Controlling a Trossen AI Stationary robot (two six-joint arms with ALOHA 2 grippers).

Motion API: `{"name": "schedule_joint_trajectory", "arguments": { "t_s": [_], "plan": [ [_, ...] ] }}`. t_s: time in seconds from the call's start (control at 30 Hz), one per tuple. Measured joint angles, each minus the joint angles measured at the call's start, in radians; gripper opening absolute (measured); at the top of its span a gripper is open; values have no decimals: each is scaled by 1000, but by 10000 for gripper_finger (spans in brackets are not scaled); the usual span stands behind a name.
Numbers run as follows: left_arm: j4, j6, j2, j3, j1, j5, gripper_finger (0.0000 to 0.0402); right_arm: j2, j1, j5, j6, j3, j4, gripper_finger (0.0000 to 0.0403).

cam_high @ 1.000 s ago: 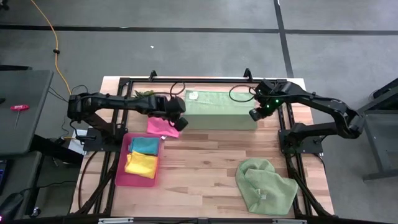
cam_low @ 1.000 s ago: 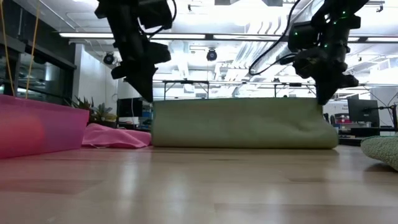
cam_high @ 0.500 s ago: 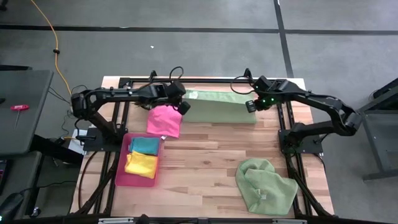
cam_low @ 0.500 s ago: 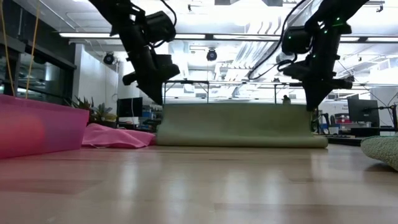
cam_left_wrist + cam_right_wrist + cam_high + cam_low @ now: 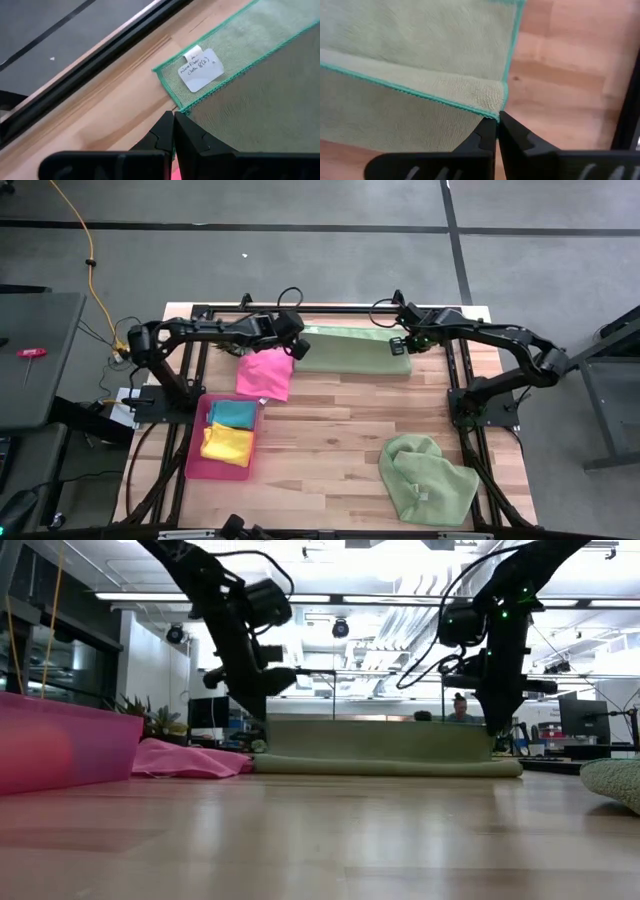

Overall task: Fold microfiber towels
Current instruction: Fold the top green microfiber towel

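Crumpled cloth comes first: a pale green towel [image 5: 428, 478] lies bunched on the wooden table [image 5: 330, 430] near the front edge, at about five o'clock from the table's middle. At about eight o'clock sits a pink tray [image 5: 194, 453] holding a teal towel [image 5: 233, 413] and a yellow towel [image 5: 227, 444], both folded. Farther back, at ten o'clock, a hot pink towel [image 5: 264, 372] lies flat on the wood, just beside the tray's far corner. Behind it, along the far edge at twelve o'clock, the second pale green towel [image 5: 352, 350] lies doubled over into a long strip, its white label [image 5: 201, 69] showing on the under layer. The left gripper [image 5: 296, 348] is clenched on the top layer's corner at the strip's nine o'clock end, fingers [image 5: 165, 132] pinched together on the green hem. The right gripper [image 5: 399, 345] is likewise clamped on the top layer's corner at the three o'clock end, its fingers [image 5: 487, 135] closed over the edge. A small green plant [image 5: 228, 330] sits at the far left corner.
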Motion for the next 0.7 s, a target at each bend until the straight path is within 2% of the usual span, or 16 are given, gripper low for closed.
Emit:
{"name": "schedule_joint_trajectory", "arguments": {
  "t_s": [0.27,0.43,0.7],
  "plan": [
    [34,-17,60,0,1,-15,0,11,-9,76,23,0,21,0],
    [64,-17,59,0,1,-61,0,11,-25,64,26,0,31,0],
    [16,8,59,0,2,-103,0,11,-25,47,25,0,75,0]
  ]
}}
